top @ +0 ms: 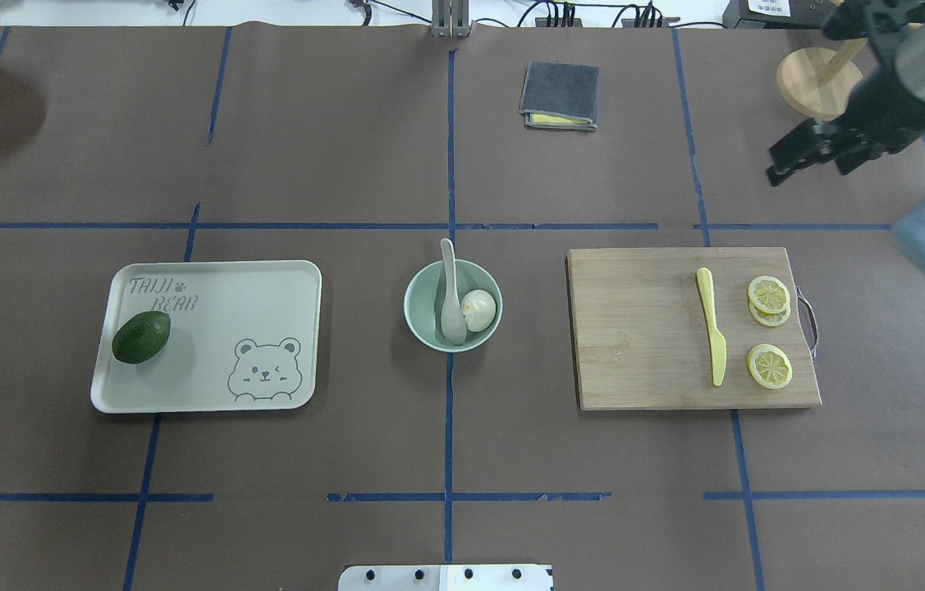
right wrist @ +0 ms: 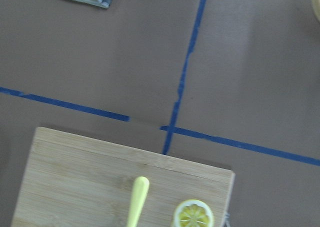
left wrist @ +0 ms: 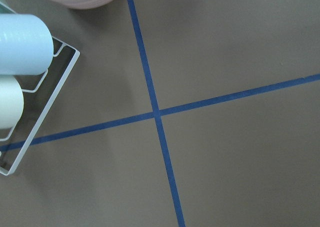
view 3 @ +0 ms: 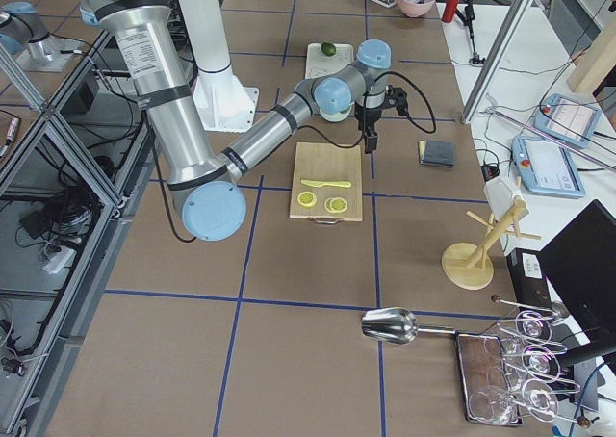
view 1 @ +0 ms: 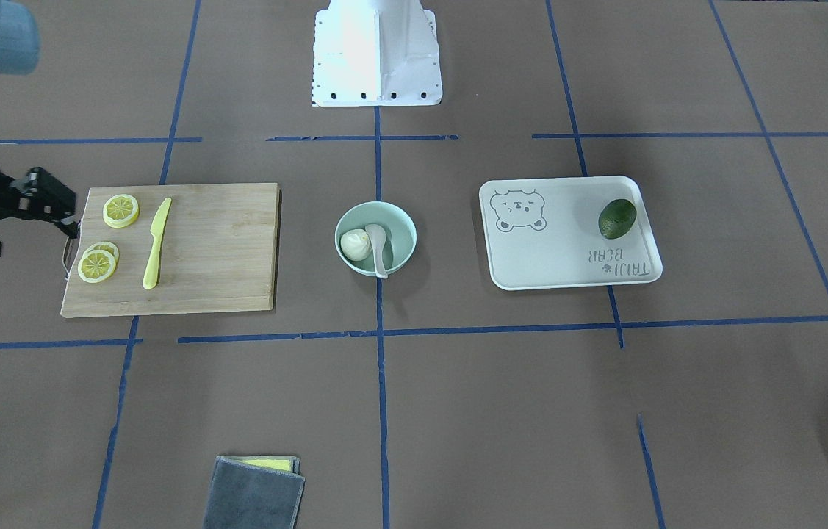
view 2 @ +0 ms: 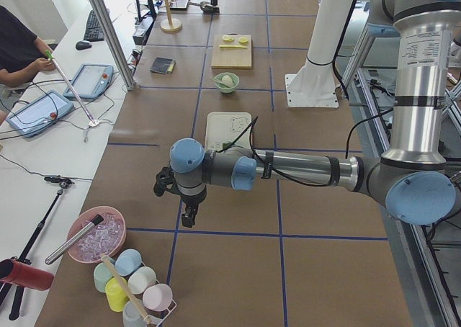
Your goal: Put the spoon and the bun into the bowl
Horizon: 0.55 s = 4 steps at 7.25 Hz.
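The pale mint-green bowl (view 1: 404, 222) (top: 419, 316) stands at the table's middle. The white pleated bun (view 1: 355, 244) (top: 478, 310) lies inside it. The off-white spoon (view 1: 378, 248) (top: 451, 297) lies in the bowl beside the bun, its handle resting over the far rim. My right gripper (view 1: 61, 209) (top: 790, 156) is open and empty, raised beyond the far right corner of the cutting board, well away from the bowl. My left gripper (view 2: 189, 215) shows only in the exterior left view, far off at the table's left end; it is open.
A wooden cutting board (top: 643, 328) right of the bowl carries a yellow knife (top: 712, 328) and lemon slices (top: 769, 294). A bear tray (top: 216, 328) on the left holds an avocado (top: 141, 336). A grey cloth (top: 559, 96) and a wooden stand (top: 811, 82) lie at the far side.
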Available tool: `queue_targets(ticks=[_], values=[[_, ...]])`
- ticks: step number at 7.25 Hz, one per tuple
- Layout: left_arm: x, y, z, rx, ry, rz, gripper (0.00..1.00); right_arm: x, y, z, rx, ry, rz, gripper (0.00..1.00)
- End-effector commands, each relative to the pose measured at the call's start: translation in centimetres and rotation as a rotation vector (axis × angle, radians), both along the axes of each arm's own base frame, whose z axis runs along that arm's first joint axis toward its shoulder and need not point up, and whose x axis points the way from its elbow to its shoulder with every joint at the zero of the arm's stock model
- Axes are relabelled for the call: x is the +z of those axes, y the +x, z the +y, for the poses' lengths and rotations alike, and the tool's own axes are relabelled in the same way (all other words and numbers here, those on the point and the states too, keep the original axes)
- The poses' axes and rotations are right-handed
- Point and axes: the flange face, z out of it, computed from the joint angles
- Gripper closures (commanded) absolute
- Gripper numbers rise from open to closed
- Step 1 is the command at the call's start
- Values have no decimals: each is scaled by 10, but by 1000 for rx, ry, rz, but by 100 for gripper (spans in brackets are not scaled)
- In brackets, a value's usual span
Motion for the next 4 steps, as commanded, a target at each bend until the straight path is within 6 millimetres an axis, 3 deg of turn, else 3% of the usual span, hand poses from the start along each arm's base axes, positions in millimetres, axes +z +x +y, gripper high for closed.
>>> queue_targets(ticks=[1,4], values=[[5,-6,4,-29,-34,4,0,78,88,7,-25,15,35,0],[7,-7,8,-34,-42,16,0,178,171,33,-42,-17,39,0]])
